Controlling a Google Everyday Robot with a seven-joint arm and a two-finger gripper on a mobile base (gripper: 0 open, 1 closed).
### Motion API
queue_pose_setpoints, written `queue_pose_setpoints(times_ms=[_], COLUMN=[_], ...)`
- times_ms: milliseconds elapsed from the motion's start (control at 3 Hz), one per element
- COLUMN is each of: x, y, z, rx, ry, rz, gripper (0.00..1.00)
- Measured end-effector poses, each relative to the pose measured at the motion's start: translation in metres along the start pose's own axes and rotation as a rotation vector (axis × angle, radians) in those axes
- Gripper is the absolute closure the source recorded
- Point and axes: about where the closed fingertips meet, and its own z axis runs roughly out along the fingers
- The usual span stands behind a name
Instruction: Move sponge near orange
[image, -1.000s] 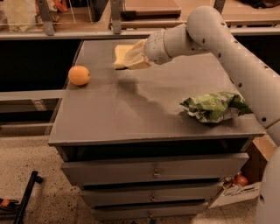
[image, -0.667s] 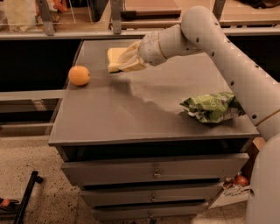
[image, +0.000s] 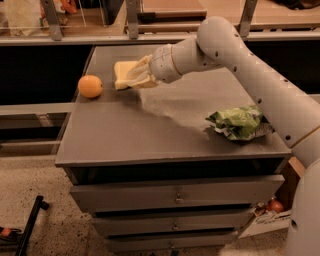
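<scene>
The pale yellow sponge (image: 121, 74) is held in my gripper (image: 135, 77), which is shut on it and reaches in from the right over the grey table top (image: 150, 130). The sponge hangs low over the table at the back left; I cannot tell if it touches. The round orange (image: 90, 86) sits on the table near the left edge, a short gap to the left of the sponge. My fingers cover the sponge's right part.
A wrinkly green-and-white foil bag (image: 239, 122) lies at the table's right side under my forearm. The table is a drawer cabinet (image: 175, 197) with its front edge near me. A shelf rail (image: 75, 40) runs behind.
My gripper has carried the sponge leftward and lower, from the back middle of the table to close beside the orange. The orange and the bag have not moved.
</scene>
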Motion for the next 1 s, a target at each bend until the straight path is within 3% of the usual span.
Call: queue_pose_setpoints(times_ms=[333, 1000], x=[0.000, -0.012], y=[0.003, 0.008], z=[0.003, 0.006], rx=[0.005, 0.004], ry=[0.012, -0.009], rz=[0.012, 0.022], gripper=[0.82, 0.36])
